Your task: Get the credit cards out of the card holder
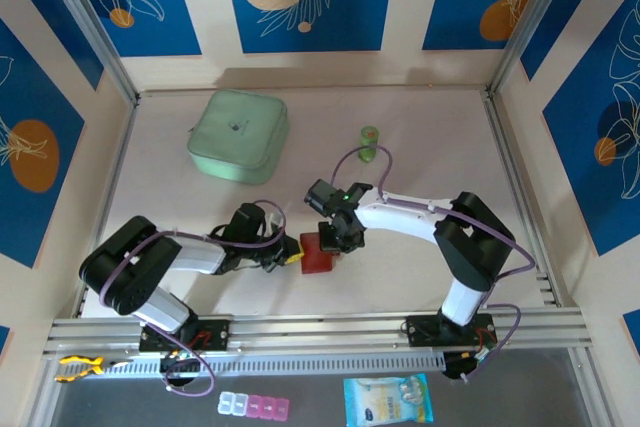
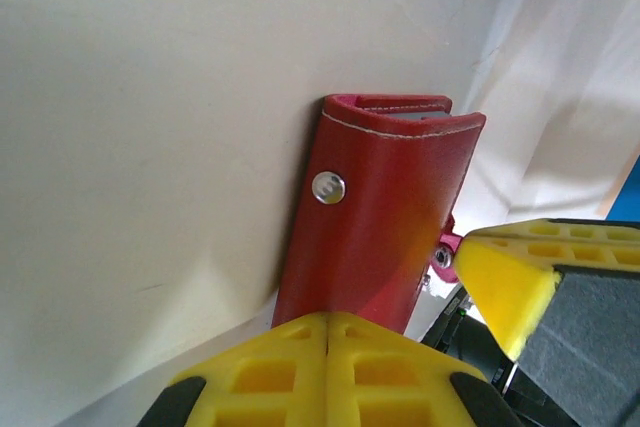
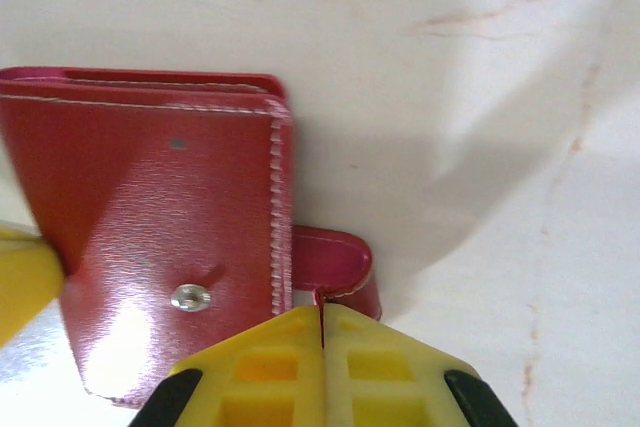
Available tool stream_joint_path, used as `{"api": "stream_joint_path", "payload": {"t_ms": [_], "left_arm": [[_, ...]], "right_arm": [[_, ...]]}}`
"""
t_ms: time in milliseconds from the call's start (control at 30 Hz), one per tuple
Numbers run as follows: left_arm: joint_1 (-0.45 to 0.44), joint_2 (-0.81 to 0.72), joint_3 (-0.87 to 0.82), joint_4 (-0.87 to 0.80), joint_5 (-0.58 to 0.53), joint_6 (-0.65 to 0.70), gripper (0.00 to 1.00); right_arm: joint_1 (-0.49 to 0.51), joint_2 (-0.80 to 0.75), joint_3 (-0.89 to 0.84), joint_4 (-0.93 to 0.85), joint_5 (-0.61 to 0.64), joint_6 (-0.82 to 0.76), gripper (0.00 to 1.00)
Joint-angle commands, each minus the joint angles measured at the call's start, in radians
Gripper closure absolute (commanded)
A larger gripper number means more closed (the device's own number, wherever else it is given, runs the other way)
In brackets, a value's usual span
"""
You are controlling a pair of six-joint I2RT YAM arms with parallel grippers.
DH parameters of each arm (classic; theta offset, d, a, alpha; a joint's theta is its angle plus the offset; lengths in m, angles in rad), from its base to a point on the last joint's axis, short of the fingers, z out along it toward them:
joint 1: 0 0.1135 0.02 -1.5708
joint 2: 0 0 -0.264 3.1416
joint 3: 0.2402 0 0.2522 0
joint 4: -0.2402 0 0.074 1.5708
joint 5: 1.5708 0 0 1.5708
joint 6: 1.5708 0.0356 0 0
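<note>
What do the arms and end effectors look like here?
Both the left arm and right arm have white links, black joint housings and looped purple cables. The left end effector and right end effector are yellow with square grid recesses.

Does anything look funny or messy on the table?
Nothing is spilled or broken. The card holder is folded shut, but its red tab sticks out sideways, unsnapped, leaving the silver snap bare. The right gripper appears to pinch that tab.
</note>
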Motion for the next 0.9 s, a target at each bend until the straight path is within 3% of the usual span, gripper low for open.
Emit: {"api": "stream_joint_path", "payload": {"t_ms": [0,167,300,433,867], "left_arm": [[0.004,-0.003,-0.041,-0.109,-0.03,-0.01,1.0],[0.003,-0.054,0.015,-0.228,-0.036,0.046,1.0],[0.003,-0.094,0.048,-0.275,-0.037,0.068,1.0],[0.004,-0.113,0.087,-0.324,-0.031,0.093,1.0],[0.004,-0.117,0.14,-0.336,-0.032,0.107,0.95]], "right_arm": [[-0.016,-0.036,-0.032,-0.021,0.001,0.019,1.0],[-0.037,-0.056,-0.049,-0.022,0.008,0.022,1.0],[-0.06,-0.079,-0.076,0.0,-0.015,0.027,0.86],[-0.075,-0.091,-0.102,0.062,-0.086,0.026,0.79],[-0.102,-0.052,-0.149,0.171,-0.177,0.028,0.77]]}}
